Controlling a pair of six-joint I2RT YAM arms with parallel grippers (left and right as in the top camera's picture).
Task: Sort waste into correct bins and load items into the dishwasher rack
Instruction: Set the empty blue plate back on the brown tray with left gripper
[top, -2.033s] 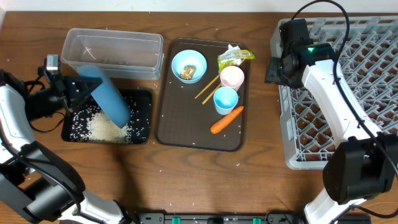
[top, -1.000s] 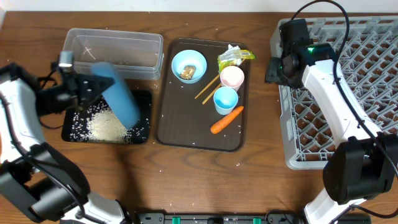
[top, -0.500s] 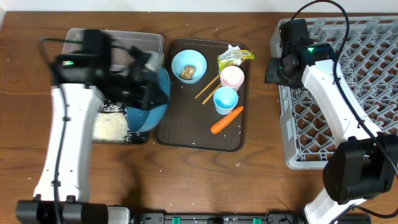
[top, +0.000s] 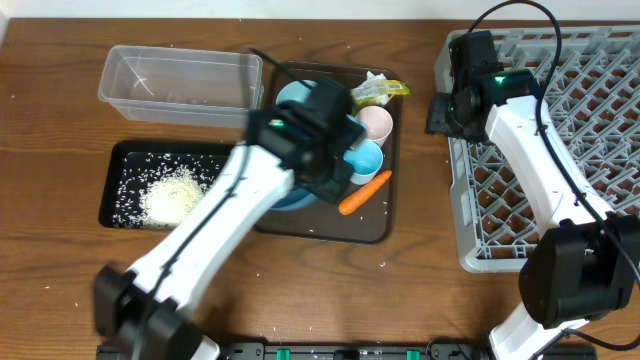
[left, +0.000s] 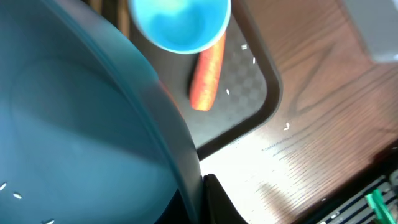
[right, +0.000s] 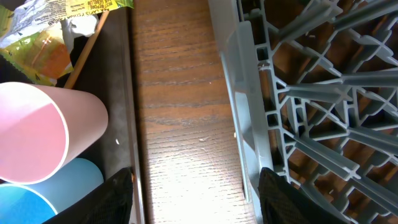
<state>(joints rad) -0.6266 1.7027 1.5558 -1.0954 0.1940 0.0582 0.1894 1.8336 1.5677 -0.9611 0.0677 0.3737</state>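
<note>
Left pincer (left: 200, 194) grips the blue bowl (left: 74, 124) by its rim, carrot (top: 365, 192) at three o'clock; right pincer (right: 196, 199) gapes wide

This looks like a robot test room set up like a small kitchen. Two white robot arms, the left arm (top: 215, 215) and the right arm (top: 535, 140), reach over a brown wooden table (top: 420, 270). Kitchen things sit on the table: a grey dishwasher rack (top: 600, 80), a dark-brown serving tray (top: 320, 228) with a pink cup (top: 375, 122), a light-blue cup (top: 365, 158) and an orange carrot (top: 365, 192), a clear plastic tub (top: 180, 80), and a black tray (top: 115, 160) with white rice (top: 170, 195). The rest of the room is out of view.
</note>
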